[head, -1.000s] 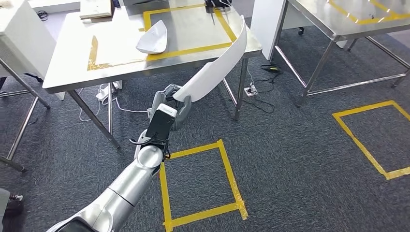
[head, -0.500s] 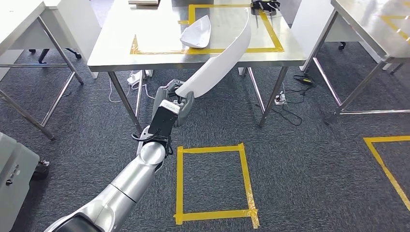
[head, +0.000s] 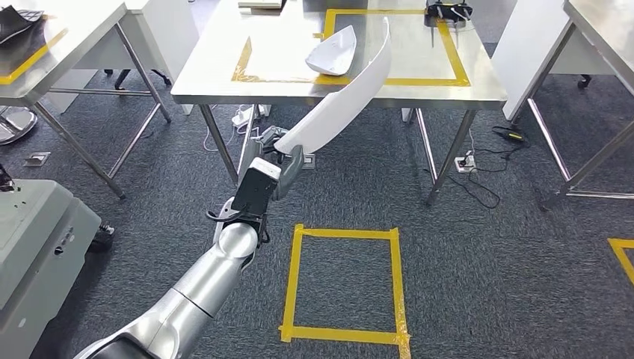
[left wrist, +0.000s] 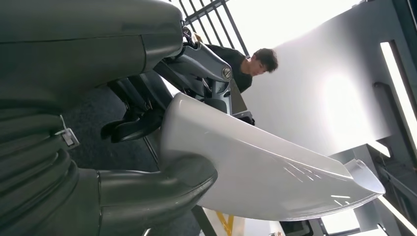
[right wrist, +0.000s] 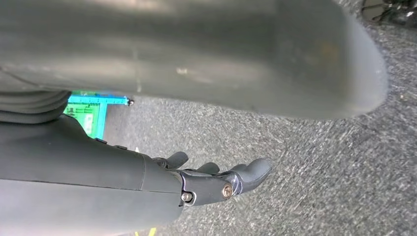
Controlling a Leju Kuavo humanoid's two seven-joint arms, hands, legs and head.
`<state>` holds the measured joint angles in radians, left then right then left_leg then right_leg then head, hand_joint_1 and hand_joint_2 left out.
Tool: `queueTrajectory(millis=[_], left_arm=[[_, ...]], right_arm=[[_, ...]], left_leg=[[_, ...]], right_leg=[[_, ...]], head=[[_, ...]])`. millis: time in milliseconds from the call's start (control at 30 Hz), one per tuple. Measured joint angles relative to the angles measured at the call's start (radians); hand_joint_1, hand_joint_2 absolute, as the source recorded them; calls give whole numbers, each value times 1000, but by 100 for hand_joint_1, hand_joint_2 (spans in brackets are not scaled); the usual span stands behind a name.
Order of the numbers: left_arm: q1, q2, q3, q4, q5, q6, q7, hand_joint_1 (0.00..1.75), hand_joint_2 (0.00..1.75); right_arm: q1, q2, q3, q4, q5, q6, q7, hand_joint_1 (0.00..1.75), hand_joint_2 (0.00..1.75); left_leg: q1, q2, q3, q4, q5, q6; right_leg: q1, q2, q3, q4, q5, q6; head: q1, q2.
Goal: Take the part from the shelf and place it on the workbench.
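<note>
Two white curved parts are in sight: one long part (head: 345, 99) gripped at its lower end by the robot's left hand (head: 275, 153), and one smaller white part (head: 333, 52) lying on the workbench (head: 224, 78). Three steel tables show in the head view: that workbench, one table (head: 71, 26) at the left, and one table (head: 605, 22) at the right. One complete yellow tape square (head: 344, 284) marks the carpet, and one corner of another (head: 623, 254) shows at the right edge. One person (left wrist: 246, 66) appears in the left wrist view. One right hand (right wrist: 216, 179) hangs over the carpet, fingers apart, holding nothing.
</note>
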<state>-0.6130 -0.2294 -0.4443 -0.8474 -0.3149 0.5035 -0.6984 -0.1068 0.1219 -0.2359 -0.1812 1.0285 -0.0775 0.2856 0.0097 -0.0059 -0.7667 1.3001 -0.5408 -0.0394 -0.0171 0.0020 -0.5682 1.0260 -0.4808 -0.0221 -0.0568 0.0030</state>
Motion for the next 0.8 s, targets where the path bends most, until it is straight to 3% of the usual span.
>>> queueTrajectory(millis=[33,67,133,200,533,800], left_arm=[[1,-1,0,3,-3,-2,0,175,175],[1,-2,0,4,-6,-4,0,175,175],[0,-5,0,6,-10,-6,1,175,175],[-1,-9,0,6,-11,-7,0,175,175],[0,-16,0,15,-19,-12,1,175,175],[0,-16,0,16,-21,-12,1,175,175]], right_arm=[[0,0,-3,0,-1,-6,2,0,0],[0,0,-5,0,-2,-10,3,0,0],[-2,0,-7,0,-2,-18,2,0,0],[-4,0,-9,0,-2,-20,1,0,0],[-4,-1,-16,0,1,-18,-8,0,0],[-3,-1,-37,0,-21,-35,-10,0,0]], left_leg=[[0,1,3,2,8,1],[0,1,26,-35,32,4],[-3,5,102,-167,82,15],[-7,8,147,-251,98,24],[-11,3,147,-263,101,40],[-11,3,146,-263,104,43]], right_leg=[[1,-5,0,1,-1,0],[2,-9,0,3,-1,0],[4,-14,-1,6,-4,4],[8,-16,-5,11,-6,8],[9,-18,-2,-4,5,25],[9,-18,-3,-5,9,30]], head=[[0,0],[0,0],[0,0],[1,0],[2,0],[2,0]])
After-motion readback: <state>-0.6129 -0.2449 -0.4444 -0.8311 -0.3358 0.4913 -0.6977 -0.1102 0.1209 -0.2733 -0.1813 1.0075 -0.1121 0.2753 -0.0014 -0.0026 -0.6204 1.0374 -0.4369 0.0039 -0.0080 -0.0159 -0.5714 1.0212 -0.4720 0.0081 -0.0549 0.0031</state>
